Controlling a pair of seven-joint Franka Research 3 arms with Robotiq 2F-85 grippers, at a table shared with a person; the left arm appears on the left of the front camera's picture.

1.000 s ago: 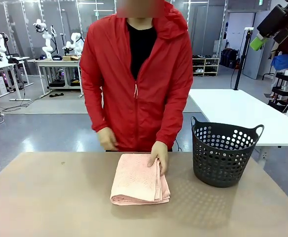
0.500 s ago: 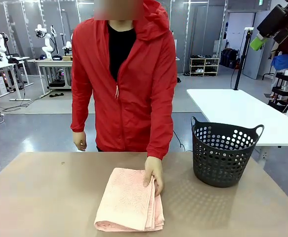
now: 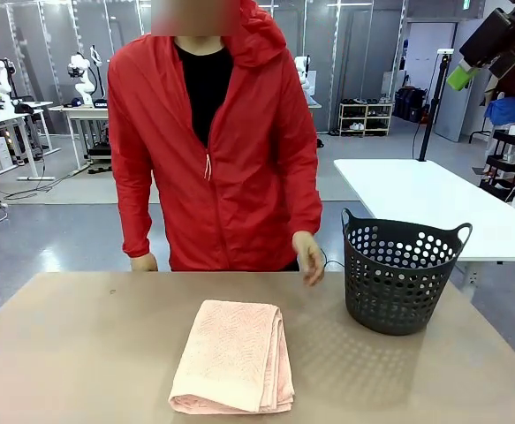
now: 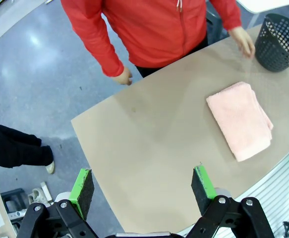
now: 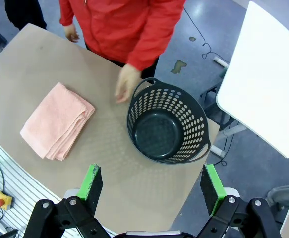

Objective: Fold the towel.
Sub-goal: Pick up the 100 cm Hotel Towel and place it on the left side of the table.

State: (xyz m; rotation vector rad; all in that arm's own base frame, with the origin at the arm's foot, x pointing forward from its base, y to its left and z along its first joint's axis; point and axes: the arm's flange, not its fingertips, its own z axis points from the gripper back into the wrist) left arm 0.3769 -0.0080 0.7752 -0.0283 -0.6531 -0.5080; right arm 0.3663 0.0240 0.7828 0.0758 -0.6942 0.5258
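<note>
The folded towel (image 3: 233, 357) is seen lying on the table (image 3: 80, 353) beside the basket (image 3: 401, 275), untouched, while both grippers (image 4: 143, 186) (image 5: 151, 182) are held spread wide above.

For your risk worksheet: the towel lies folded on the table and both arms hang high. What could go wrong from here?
1. The towel lies near the table's robot-side edge; a nudge might slide it off.
2. The person's hand hovers between towel and basket; a descending arm could meet it.
3. The folded layers lie loose at one side; gripping one layer might undo the fold.
</note>
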